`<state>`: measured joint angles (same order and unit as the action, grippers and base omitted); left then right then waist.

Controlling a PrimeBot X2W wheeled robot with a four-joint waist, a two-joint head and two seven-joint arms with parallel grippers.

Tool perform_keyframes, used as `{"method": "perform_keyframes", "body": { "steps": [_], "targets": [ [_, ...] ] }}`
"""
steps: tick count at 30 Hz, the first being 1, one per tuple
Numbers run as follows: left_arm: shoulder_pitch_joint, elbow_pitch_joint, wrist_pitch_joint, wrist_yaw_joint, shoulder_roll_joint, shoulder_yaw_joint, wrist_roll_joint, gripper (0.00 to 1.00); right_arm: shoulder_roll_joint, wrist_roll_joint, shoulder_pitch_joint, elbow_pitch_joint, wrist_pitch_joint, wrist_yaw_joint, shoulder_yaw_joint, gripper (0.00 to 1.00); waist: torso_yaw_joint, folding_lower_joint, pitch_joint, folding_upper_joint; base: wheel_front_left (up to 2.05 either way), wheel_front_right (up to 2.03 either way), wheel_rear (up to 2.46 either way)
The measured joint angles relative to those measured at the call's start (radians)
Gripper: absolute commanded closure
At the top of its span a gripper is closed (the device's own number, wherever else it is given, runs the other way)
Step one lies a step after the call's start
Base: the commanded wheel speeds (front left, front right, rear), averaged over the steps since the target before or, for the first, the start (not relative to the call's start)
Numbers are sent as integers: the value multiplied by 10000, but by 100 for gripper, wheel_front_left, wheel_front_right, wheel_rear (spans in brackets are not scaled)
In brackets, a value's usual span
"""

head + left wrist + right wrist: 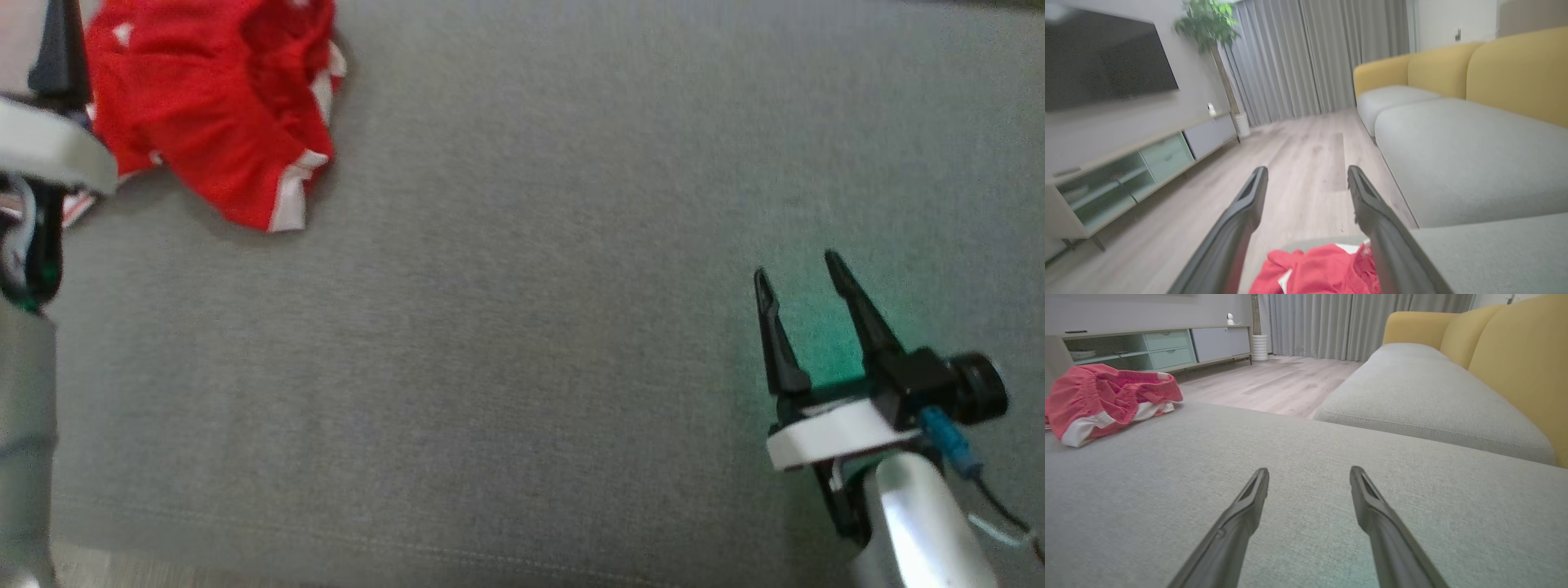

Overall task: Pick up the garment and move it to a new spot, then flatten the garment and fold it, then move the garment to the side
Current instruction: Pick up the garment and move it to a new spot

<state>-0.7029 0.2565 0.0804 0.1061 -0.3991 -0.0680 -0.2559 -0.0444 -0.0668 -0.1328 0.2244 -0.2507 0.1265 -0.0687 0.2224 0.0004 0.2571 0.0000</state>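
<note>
While left tool [1307,171] gapes over crumpled garment [1323,269], right tool [1309,470], equally agape, sits well away.

You have a grey fabric sofa seat [522,343] as the working surface. Its cover lies flat and smooth, with a stitched seam [343,541] running along the near edge in the head view. One item lies directly on it: a red garment [214,106] with white trim, crumpled in a loose heap and not spread out. It sits at the upper left of the head view, close to the seat's edge. The right wrist view shows the wooden floor [1274,381] just beyond it.
</note>
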Motion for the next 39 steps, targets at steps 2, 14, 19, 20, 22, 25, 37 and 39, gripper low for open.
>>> {"method": "perform_keyframes", "body": {
  "steps": [2,14,19,20,22,25,37,39],
  "targets": [
    [-591,859,353,17,84,-54,-244,0,-6,-121,-248,-35,-2,0,67,0,-172,0,373,0,0,0,0],
    [-1665,4713,1237,173,127,-1024,-372,0,-15,-316,-839,-240,-2,0,4,0,-1175,-2,1932,0,0,0,0],
    [-1836,5762,1664,-94,100,-1290,-127,0,-17,-332,-834,-280,-2,0,50,0,-1357,-2,2096,0,0,0,0],
    [-1845,5914,1755,-104,100,-1290,-128,0,-17,-332,-834,-280,-2,0,56,0,-1357,-3,2081,0,0,0,0],
    [-1888,6151,1833,-104,100,-1304,-130,55,-17,-332,-834,-282,-2,0,63,0,-1336,-4,2034,0,0,0,0],
    [-1987,6293,1802,-92,111,-1381,-132,100,-17,-326,-834,-261,-2,0,38,0,-1278,-3,1898,0,0,0,0],
    [-2419,6048,857,138,-96,-2257,111,100,-17,393,-605,176,-2,0,-127,0,-1163,-5,273,0,0,0,0],
    [-2431,5917,842,180,-136,-2477,111,100,-17,575,-320,295,-2,0,-142,0,-1186,-5,-167,0,0,0,0]
  ]
}}
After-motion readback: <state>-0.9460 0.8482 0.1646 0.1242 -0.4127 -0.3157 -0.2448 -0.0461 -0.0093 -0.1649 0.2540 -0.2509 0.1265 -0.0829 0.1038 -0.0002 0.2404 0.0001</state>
